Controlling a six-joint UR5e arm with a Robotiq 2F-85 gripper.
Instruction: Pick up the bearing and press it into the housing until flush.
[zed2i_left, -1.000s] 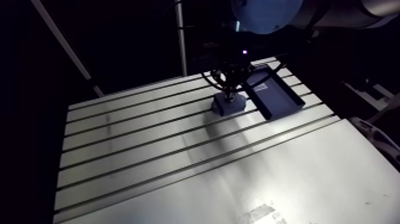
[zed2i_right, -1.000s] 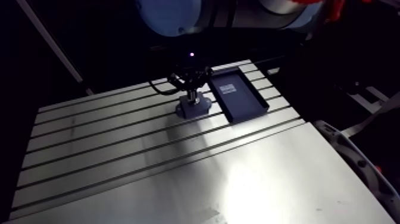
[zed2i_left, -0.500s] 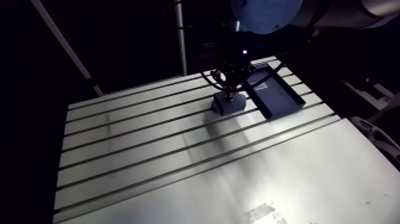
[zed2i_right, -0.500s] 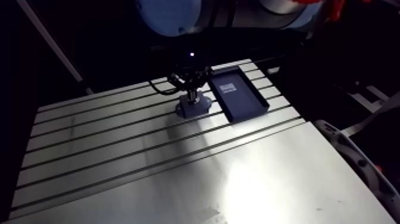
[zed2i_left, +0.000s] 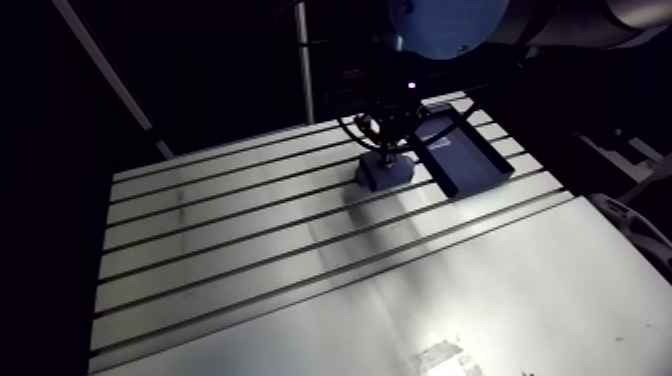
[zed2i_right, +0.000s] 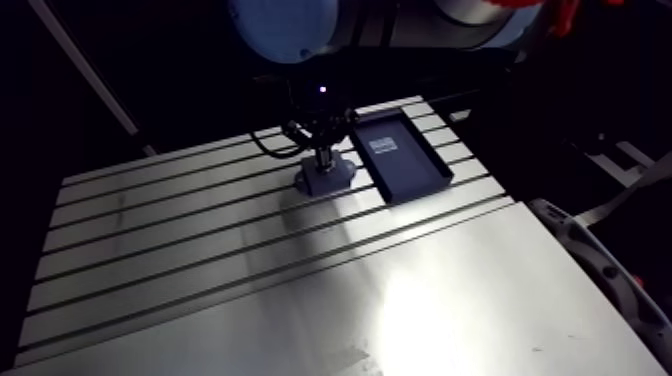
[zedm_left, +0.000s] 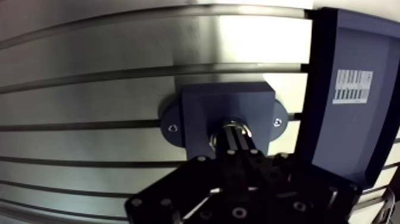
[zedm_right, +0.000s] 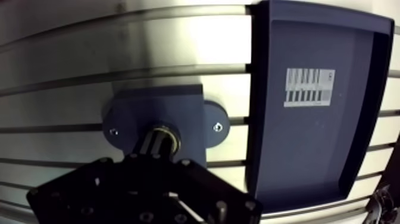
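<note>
While the gripper (zedm_left: 235, 136) is down on the housing (zedm_left: 226, 98), the pick is judged done. The bearing (zedm_right: 162, 127) is seen as a metal ring at the bore mouth, right under the fingertips. Fingers are drawn together. No pinch around the ring is made out, so it looks pushed on from above rather than held. Housing sits at the far side of the table (zed2i_left: 250, 250), with the tray (zedm_right: 309, 155) just to its right, nothing in it but a label. Press stage is judged to be in hand. Flush seating cannot be confirmed, as the rim is partly hidden by the fingers. Left: bottoming out, flush check, retract.
</note>
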